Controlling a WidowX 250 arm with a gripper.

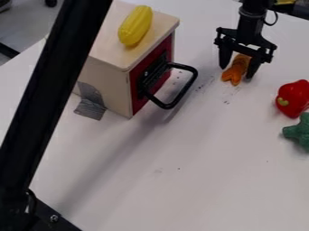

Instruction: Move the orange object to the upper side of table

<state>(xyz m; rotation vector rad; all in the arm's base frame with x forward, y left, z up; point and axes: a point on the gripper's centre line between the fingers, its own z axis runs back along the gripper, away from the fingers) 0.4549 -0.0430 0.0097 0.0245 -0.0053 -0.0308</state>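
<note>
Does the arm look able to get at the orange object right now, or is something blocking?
Looks like yes: the gripper hangs over the orange object, fingers on either side. The red pepper and wooden box stand apart from it, so neither should block.

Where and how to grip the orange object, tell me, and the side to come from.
Take the orange object by its middle, probably best from straight above, one finger on each long side. It lies flat on the table, longer than wide, its forked end towards the camera; the gripper straddles it that way.
</note>
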